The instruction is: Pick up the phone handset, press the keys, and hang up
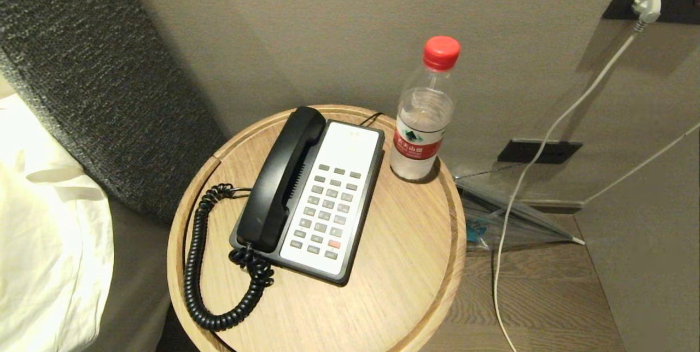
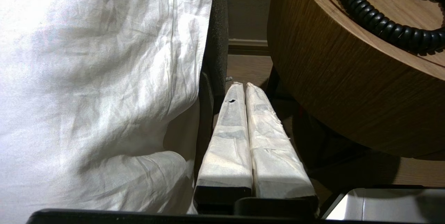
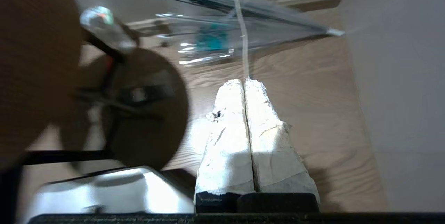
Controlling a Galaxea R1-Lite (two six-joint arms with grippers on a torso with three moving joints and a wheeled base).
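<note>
Both claws clenched, nothing held: left claw [image 2: 243,86] beside the surface [image 2: 347,88]; right claw [image 3: 245,82] over floor. Phone handset [image 1: 281,177] cradled.

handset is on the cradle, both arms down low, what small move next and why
Probably raise the right gripper toward the tabletop: the phone handset lies cradled on the phone base, and both grippers hang shut below the round table, the left gripper beside the bed.

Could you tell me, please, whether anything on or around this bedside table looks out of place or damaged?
Nothing stands out. The phone handset sits seated in the phone base, its coiled cord loops loosely on the round table, and the water bottle stands upright and capped.
</note>
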